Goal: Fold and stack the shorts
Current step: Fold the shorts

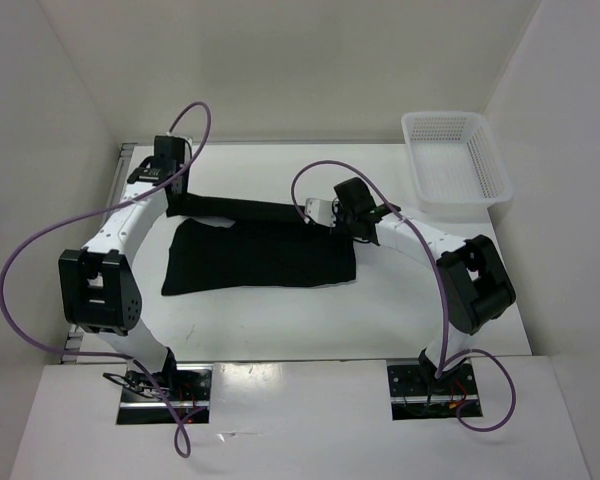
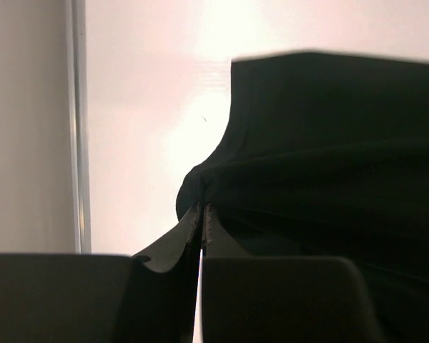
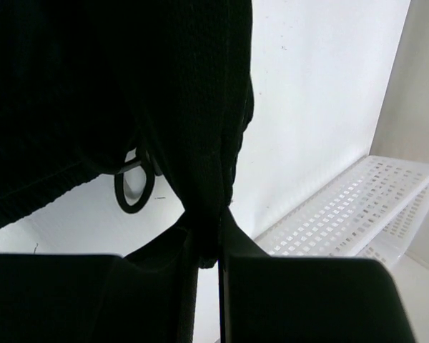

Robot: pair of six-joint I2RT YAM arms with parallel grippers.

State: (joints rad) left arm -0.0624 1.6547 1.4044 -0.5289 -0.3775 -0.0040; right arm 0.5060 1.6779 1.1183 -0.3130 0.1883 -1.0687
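shorts (image 1: 260, 260) partly lifted off table (image 1: 280, 325), left fingers (image 2: 180, 244) pinching one end, right fingers (image 3: 168, 251) pinching other

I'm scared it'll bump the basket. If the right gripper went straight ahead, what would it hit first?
The shorts: the right gripper is shut on that black cloth, so it comes first. The basket sits off to the side. Beyond, probably table; depth unclear.

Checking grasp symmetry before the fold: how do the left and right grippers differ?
Left gripper pinches a plain corner of the shorts; right gripper pinches beside the drawstring loop. Left sits at the far-left; right sits central, nearer the mesh basket. Both are shut on the same raised edge.
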